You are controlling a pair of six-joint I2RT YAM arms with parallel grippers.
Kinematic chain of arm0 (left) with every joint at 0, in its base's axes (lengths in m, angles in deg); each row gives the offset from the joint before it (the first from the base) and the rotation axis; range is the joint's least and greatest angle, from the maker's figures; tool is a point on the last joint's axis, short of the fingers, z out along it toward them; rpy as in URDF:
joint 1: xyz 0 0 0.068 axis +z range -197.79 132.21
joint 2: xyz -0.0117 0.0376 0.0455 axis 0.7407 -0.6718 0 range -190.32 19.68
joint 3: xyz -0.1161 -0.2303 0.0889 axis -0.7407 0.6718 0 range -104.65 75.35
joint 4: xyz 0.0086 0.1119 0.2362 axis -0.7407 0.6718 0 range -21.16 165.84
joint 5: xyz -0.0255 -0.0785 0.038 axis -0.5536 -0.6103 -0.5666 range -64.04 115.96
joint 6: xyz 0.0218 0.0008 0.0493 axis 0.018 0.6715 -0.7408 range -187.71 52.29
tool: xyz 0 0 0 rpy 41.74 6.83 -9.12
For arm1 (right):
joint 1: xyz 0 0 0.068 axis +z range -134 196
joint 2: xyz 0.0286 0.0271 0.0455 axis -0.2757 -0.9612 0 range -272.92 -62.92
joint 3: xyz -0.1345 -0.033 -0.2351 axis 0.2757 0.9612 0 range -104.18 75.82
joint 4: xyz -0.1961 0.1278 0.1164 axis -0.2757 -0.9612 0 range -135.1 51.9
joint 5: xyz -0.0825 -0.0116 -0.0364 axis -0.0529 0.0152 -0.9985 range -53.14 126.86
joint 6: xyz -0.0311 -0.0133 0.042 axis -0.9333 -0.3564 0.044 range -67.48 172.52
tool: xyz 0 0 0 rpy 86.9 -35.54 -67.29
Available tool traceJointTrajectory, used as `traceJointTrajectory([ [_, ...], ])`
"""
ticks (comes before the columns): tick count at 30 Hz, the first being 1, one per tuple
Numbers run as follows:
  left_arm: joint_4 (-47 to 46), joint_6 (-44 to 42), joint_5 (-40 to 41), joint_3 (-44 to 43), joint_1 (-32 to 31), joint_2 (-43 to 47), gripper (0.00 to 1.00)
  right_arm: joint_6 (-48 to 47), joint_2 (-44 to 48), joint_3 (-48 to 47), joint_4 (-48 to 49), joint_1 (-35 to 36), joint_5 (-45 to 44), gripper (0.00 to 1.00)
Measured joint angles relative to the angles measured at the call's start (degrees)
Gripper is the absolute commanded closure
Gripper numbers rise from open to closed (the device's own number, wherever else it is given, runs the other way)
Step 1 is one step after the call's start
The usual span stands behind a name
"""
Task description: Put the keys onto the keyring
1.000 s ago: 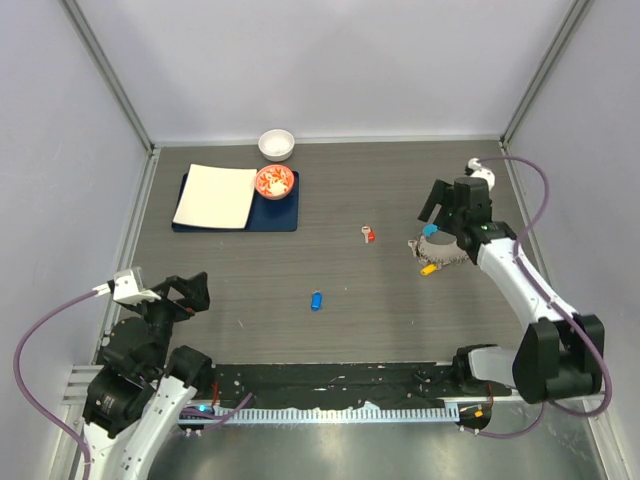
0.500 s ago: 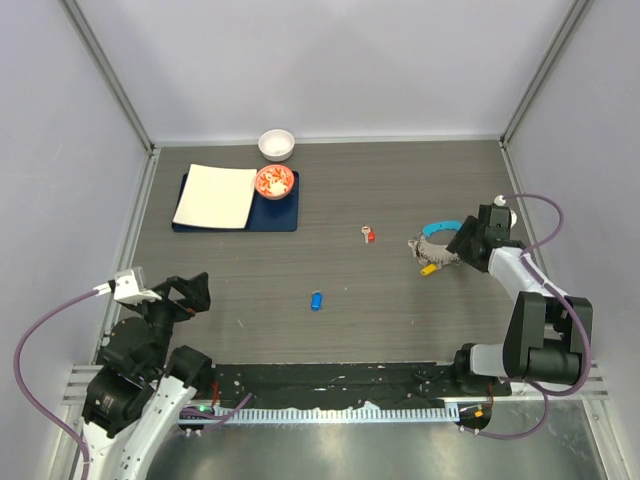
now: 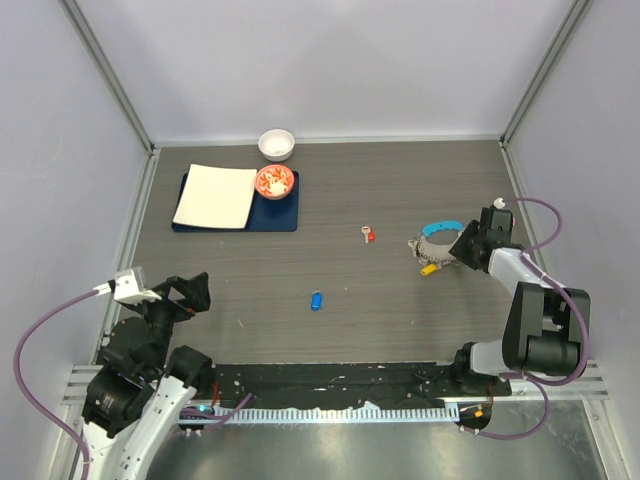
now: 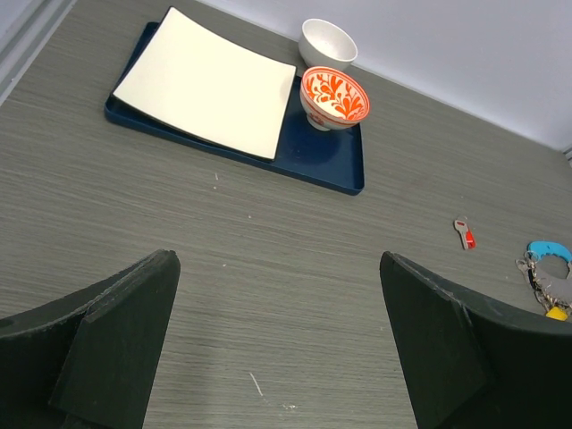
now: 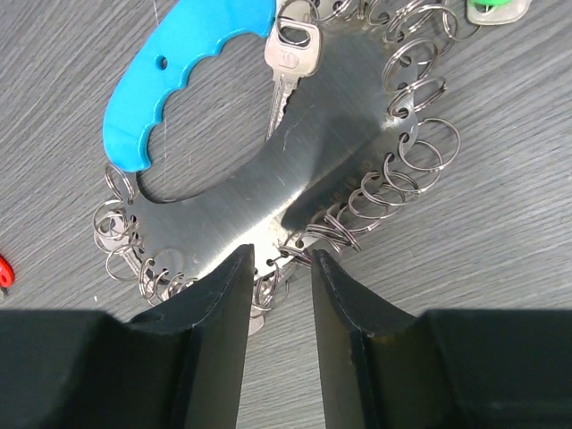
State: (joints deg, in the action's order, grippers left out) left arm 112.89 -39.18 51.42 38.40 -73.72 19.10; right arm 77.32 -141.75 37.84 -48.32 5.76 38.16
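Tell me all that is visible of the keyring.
The keyring is a flat, shiny metal crescent with a scalloped light-blue strip across its opening. Many split rings line its edges; a silver key, a green tag and a yellow tag hang on. It lies flat on the grey table, right side. The right gripper straddles one edge; a grip is unclear.

Right gripper (image 5: 279,261) lower, narrower; at keyring (image 5: 313,152)

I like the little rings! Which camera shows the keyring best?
The right wrist camera: the keyring fills it, small rings clear. From the top it looks tiny; the left wrist camera catches it at the edge.
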Motion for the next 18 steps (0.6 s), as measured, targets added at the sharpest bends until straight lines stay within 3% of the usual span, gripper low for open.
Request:
traceJointTrajectory([
  [18, 0.0, 0.0, -0.2, 0.0, -0.1, 0.0, 0.00, 0.0, 0.2, 1.2, 0.8, 0.0, -2.5, 0.60],
])
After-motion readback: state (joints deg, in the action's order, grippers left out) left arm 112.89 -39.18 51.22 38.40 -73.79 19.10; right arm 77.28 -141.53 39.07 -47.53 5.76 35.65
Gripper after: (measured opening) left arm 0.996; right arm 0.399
